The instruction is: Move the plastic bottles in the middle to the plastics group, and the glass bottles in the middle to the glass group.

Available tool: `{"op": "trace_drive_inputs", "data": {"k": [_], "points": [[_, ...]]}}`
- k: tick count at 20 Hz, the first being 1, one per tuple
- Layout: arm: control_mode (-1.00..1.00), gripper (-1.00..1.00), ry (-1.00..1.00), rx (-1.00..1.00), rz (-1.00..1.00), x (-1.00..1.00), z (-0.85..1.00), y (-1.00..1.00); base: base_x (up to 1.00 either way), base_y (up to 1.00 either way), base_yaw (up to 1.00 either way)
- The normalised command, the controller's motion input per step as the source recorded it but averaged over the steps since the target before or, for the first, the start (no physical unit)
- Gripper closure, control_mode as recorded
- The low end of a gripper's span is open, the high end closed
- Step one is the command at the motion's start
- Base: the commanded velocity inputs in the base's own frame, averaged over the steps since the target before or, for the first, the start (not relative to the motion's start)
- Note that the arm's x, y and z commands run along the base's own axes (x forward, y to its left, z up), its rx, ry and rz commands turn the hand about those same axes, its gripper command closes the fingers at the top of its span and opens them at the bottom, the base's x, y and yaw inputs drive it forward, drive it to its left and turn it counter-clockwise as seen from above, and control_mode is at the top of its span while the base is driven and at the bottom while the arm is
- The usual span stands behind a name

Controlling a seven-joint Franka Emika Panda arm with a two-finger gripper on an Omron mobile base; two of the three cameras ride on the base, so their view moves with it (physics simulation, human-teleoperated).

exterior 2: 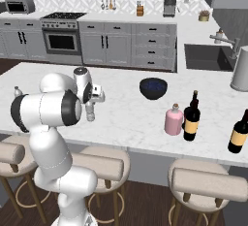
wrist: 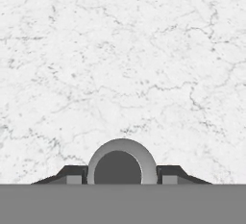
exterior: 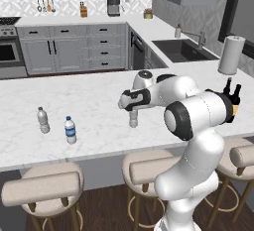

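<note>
The small clear water bottle (exterior: 133, 120) stands upright on the marble counter (exterior: 94, 106), right under the gripper (exterior: 133, 112). From the hand camera its round pale cap (wrist: 122, 163) sits squarely between the two dark finger tips (wrist: 72, 175), one close on each side. Whether they are pressing on it or just flanking it, I cannot tell. In both base views the hand covers the bottle's top, so just its lower body peeks out.

Far off to the left stand the clear greyish bottle (exterior: 43, 120) and the blue-labelled bottle (exterior: 70, 130), close together. The right base view catches just a bottle top behind the arm's shoulder.

Over on the right, that view gives us the pink bottle (exterior 2: 173, 119) beside the wine bottle (exterior 2: 192, 117), then the black glass bottle (exterior 2: 239, 132) further right, cut by the frame edge. A dark bowl (exterior 2: 153, 88) sits behind them. From the left base, the robot's elbow hides most of this, leaving only dark bottle necks.
</note>
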Motion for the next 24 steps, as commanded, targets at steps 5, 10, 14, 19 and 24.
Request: {"op": "trace_drive_inputs", "data": {"k": [5,10,14,19,24], "points": [[-1.0,1.0,-0.05,0.0,0.0,-0.02,0.04,0.0,0.0,0.0,0.0],[-1.0,1.0,-0.02,0.0,0.03,-0.14,0.28,0.12,0.0,0.0,0.0],[-1.0,1.0,0.0,0.0,0.13,-0.14,0.19,0.46,0.0,0.0,0.0],[-1.0,1.0,0.0,0.0,0.19,-0.01,0.09,0.56,0.0,0.0,0.0],[-1.0,1.0,0.0,0.0,0.29,0.0,0.0,0.53,0.0,0.0,0.0]]}}
